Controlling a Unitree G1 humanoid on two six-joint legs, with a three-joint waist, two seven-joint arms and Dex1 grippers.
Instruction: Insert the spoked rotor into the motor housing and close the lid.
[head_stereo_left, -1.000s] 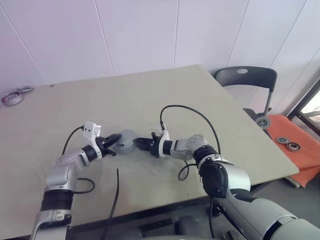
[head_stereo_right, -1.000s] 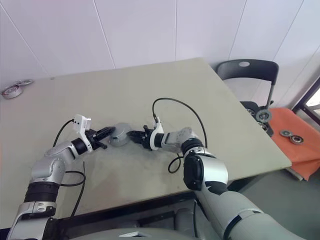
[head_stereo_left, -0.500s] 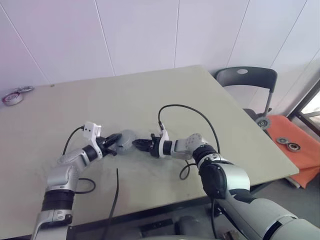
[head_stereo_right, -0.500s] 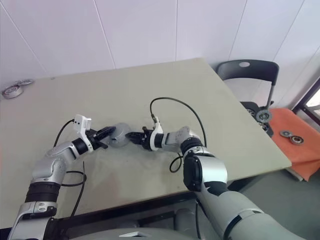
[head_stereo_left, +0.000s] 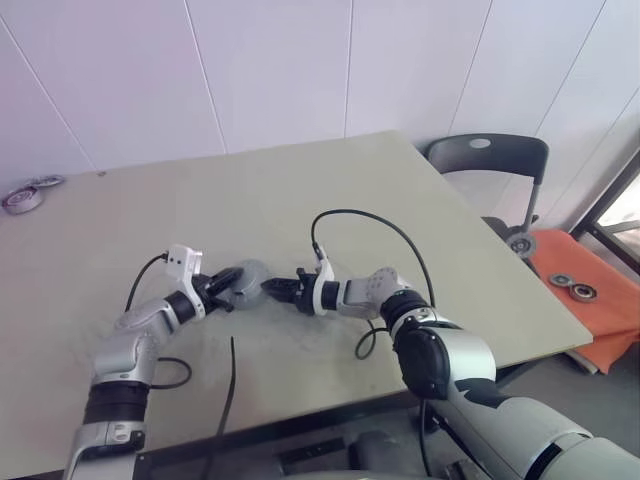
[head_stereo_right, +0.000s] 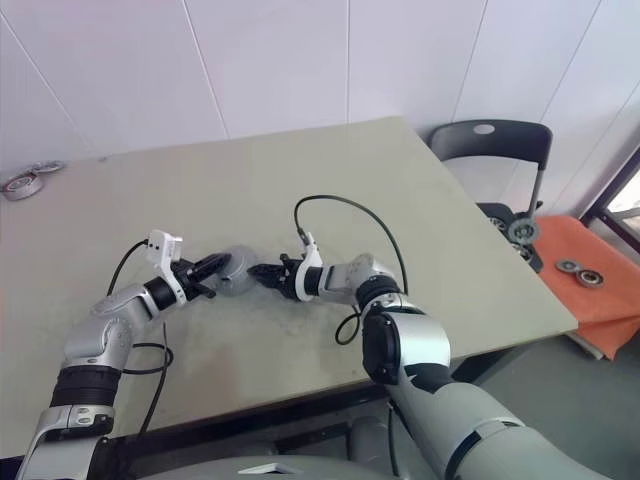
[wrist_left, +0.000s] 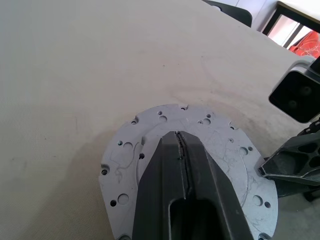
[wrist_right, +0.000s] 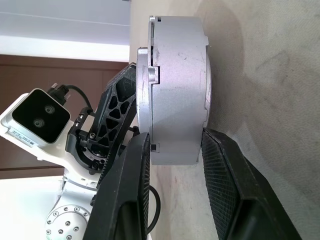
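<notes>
The motor housing (head_stereo_left: 252, 278) is a round grey metal puck lying on the table (head_stereo_left: 300, 190) between my two grippers. Its lid (wrist_left: 220, 145), a grey plate with small holes, sits on top. My left gripper (wrist_left: 178, 136) is shut, its joined fingertips lying on the lid's centre. My right gripper (wrist_right: 176, 136) reaches in from the opposite side, one finger (wrist_right: 131, 170) on the lid's edge and the other under the base, shut on the housing. The spoked rotor is hidden.
A black cable (head_stereo_left: 370, 222) loops over the table behind my right wrist. Metal rings (head_stereo_left: 22, 196) lie at the table's far left. A dark chair (head_stereo_left: 487, 165) and an orange surface (head_stereo_left: 600, 320) with bearings stand past the right edge.
My right wrist has rolled slightly while staying on the housing. The housing and my left gripper have stayed put; the view shifted a little.
</notes>
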